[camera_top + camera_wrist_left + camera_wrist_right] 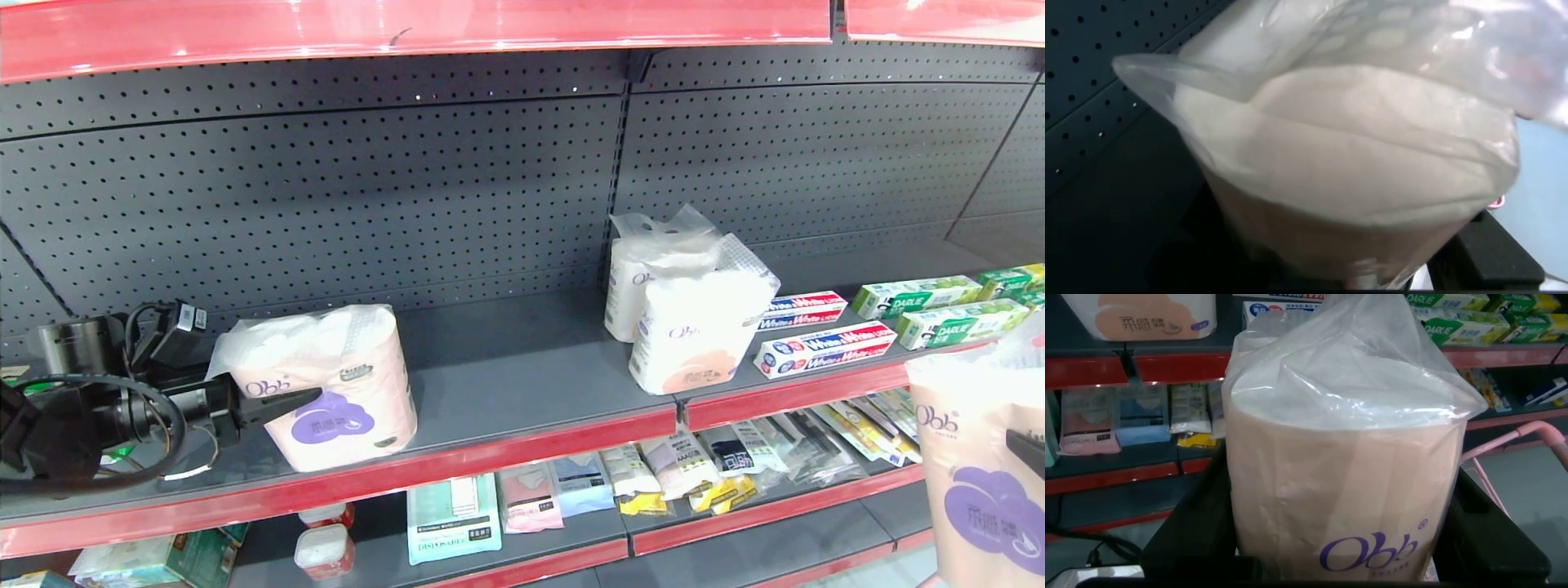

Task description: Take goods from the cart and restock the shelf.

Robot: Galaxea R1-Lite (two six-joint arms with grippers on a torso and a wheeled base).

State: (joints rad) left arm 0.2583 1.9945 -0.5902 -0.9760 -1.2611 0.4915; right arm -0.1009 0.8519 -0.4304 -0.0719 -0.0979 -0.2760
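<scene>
Left fingers (pixel 282 402) pinch a soft, rounded, plastic-wrapped tissue pack (pixel 335 376).

1. The shelf (pixel 506 367) is dark grey metal, smooth and matt.
2. The back wall (pixel 326 180) is the same dull grey metal, full of small round holes.
3. The red strip (pixel 457 469) on the shelf's front edge looks like shiny plastic.
4. The left pack (pixel 326 384) holds soft white paper rolls in a thin plastic wrap. The wrap is clear and crinkly on top.
5. The right pack (pixel 1347 457) has the same thin wrap, glossy with bright spots.
6. The toothpaste boxes (pixel 824 347) are smooth, shiny card.
7. The left fingers (pixel 282 406) are black and matt.
8. The small packets (pixel 678 465) under the shelf sit in shiny clear plastic.
9. The cart bar (pixel 1503 445) is smooth and pink.
</scene>
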